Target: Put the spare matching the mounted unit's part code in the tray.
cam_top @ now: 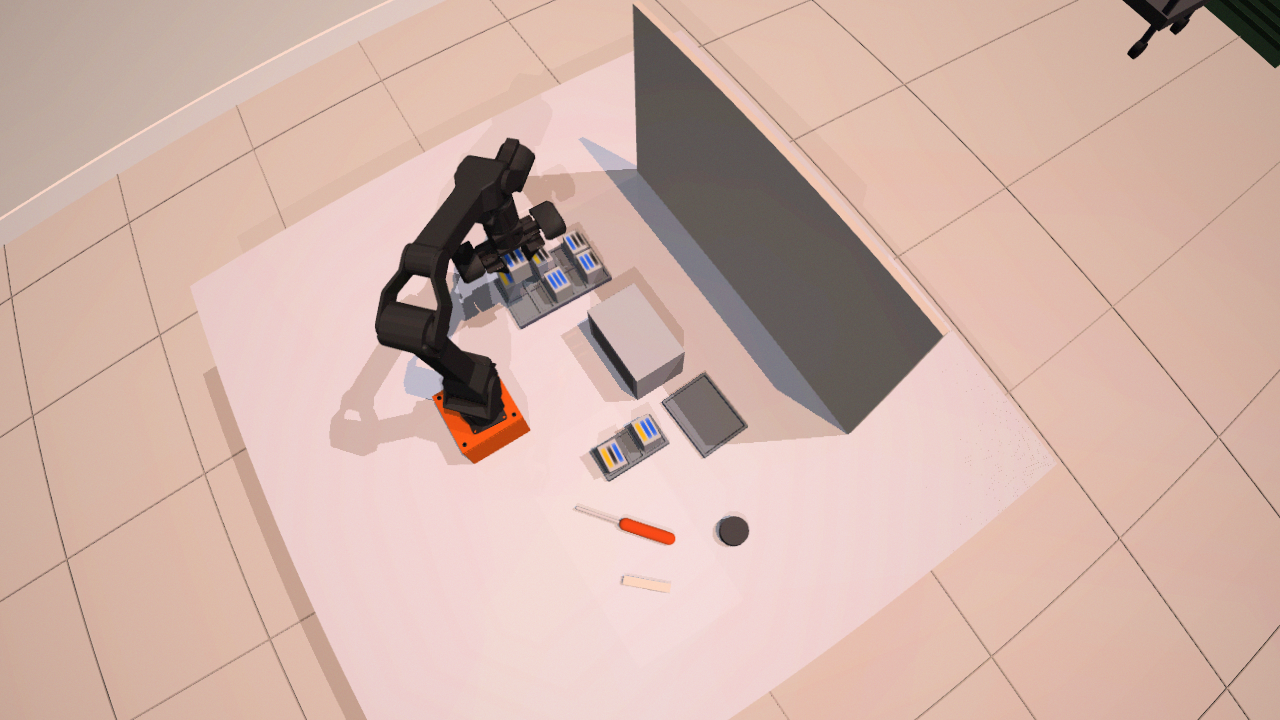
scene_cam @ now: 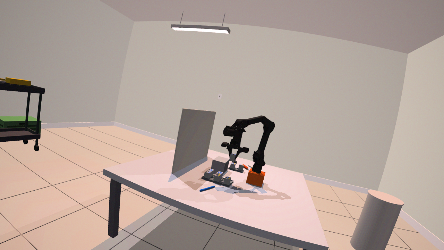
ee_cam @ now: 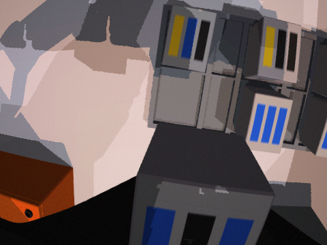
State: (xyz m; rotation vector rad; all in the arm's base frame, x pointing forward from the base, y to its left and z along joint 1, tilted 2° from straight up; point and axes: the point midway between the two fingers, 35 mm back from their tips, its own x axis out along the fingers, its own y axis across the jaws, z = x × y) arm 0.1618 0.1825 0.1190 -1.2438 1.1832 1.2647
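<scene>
My gripper is shut on a grey spare block with blue, black and blue stripes, held above the spares rack. In the wrist view, the rack holds a yellow-blue-black block, a yellow-black-black block, a three-blue block and one cut off at the right edge. The grey tray is empty. I cannot tell which object is the mounted unit, and no code on a back is readable.
A large grey box stands between the spares rack and the tray. A tall dark panel stands behind them. A small rack with two striped blocks, a screwdriver and a black puck are near the tray.
</scene>
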